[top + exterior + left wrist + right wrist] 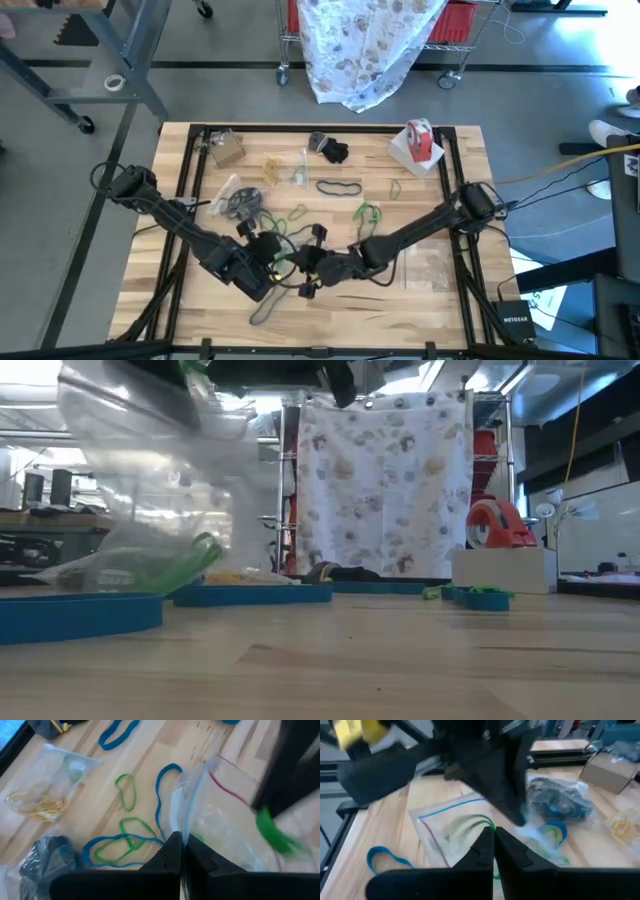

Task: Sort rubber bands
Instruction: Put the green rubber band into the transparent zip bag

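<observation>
Two grippers meet near the table's middle, toward the near edge: our left gripper (268, 262) and our right gripper (312, 268), almost touching. Our left fingers (172, 851) are pressed together on the rim of a clear bag (227, 815), holding it up. Our right fingers (485, 847) are closed too, with a green band (470, 824) at their tips over the bag's mouth; we cannot tell for sure whether it is pinched.

Counting loose bands from above is rough. We see one long blue loop (339, 187) in the far middle, one green loop (395, 188) to its right, a green-and-blue tangle (368, 212) just far of our right arm, and a few green loops (298, 211) far of the grippers. One dark loop (265, 310) lies near the near edge. Three more bags sit far left: one with tan bands (274, 167), one with dark bands (238, 201), and one (300, 172) whose contents we cannot make out.

One tape roll (419, 140) stands at the far right corner and one box (225, 148) at the far left. The near left and near right parts of the table (150, 275) hold only the arms.
</observation>
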Controlling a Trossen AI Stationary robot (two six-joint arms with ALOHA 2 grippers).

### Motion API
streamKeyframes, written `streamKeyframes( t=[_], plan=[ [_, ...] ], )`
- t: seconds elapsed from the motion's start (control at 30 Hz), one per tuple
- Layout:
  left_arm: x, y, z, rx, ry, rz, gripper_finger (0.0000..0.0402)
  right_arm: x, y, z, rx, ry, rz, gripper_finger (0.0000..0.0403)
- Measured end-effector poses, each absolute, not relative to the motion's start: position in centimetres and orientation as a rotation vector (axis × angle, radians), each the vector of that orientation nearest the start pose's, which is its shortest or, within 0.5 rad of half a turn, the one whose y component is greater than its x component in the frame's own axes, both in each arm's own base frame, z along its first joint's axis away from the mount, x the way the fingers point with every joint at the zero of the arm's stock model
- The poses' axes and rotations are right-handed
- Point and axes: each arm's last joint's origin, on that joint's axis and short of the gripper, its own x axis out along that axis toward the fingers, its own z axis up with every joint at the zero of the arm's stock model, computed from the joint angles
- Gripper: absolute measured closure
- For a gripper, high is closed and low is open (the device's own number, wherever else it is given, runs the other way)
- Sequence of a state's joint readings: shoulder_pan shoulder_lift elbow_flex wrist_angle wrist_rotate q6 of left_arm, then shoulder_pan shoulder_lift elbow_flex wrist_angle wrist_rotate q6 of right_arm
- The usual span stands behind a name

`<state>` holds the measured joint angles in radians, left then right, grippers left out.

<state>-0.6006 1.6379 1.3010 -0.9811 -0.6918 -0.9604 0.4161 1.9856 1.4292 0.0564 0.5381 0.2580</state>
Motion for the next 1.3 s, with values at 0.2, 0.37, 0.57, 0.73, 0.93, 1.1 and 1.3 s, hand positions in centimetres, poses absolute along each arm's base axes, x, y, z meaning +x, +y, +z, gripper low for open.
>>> streamKeyframes(
  t=[0.2, 0.37, 0.57, 0.73, 0.93, 1.1, 1.3],
  plan=[
    [26.7, -16.1, 25.5, -0.080, 0.872, 0.539, 0.0401, 42.2, 15.4, 21.5, 0.066, 0.438, -0.205, 0.0387],
    [26.7, -16.1, 25.5, -0.075, 0.874, 0.538, 0.0401, 42.4, 14.8, 21.5, 0.073, 0.452, -0.196, 0.0328],
    [26.7, -16.0, 25.5, -0.060, 0.879, 0.532, 0.0401, 41.3, 14.8, 22.4, 0.032, 0.517, -0.175, 0.0260],
    [26.7, -16.0, 25.5, -0.053, 0.882, 0.529, 0.0401, 40.3, 15.3, 23.9, 0.021, 0.523, -0.157, 0.0247],
    [26.7, -16.0, 25.5, -0.053, 0.882, 0.529, 0.0401, 37.3, 16.3, 26.6, -0.034, 0.565, -0.159, 0.0252],
    [26.7, -16.0, 25.5, -0.050, 0.883, 0.528, 0.0401, 34.3, 16.5, 27.4, -0.092, 0.675, -0.245, 0.0254],
    [26.7, -16.0, 25.5, -0.045, 0.883, 0.525, 0.0401, 32.1, 15.4, 26.3, -0.118, 0.835, -0.387, 0.0254]
  ],
)
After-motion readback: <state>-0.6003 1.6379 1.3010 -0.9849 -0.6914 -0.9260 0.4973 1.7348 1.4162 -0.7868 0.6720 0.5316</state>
